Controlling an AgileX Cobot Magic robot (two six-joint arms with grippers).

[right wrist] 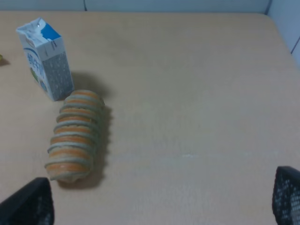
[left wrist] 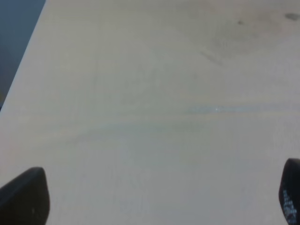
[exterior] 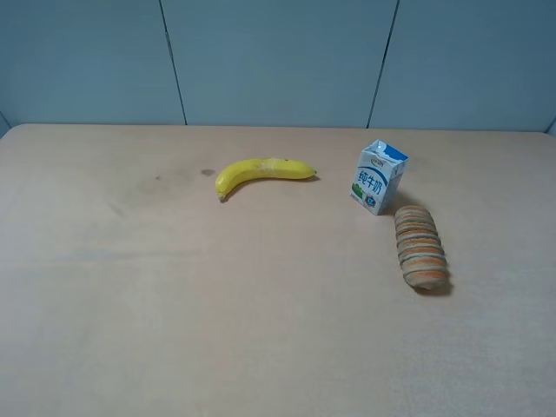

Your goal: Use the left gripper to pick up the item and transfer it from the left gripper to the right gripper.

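The item, a ridged tan-orange bread roll with darker stripes (exterior: 421, 248), lies on the table at the right, just in front of a milk carton. It also shows in the right wrist view (right wrist: 75, 136), ahead of my right gripper (right wrist: 158, 199), whose two black fingertips (right wrist: 28, 204) stand wide apart and hold nothing. My left gripper (left wrist: 157, 194) shows only its two black fingertips (left wrist: 23, 197), wide apart over bare table, with nothing between them. Neither gripper appears in the exterior high view.
A blue-and-white milk carton (exterior: 378, 178) stands upright right behind the roll and also shows in the right wrist view (right wrist: 45, 58). A yellow banana (exterior: 261, 172) lies at the middle back. The light wooden table (exterior: 174, 304) ends at a blue wall (exterior: 278, 61).
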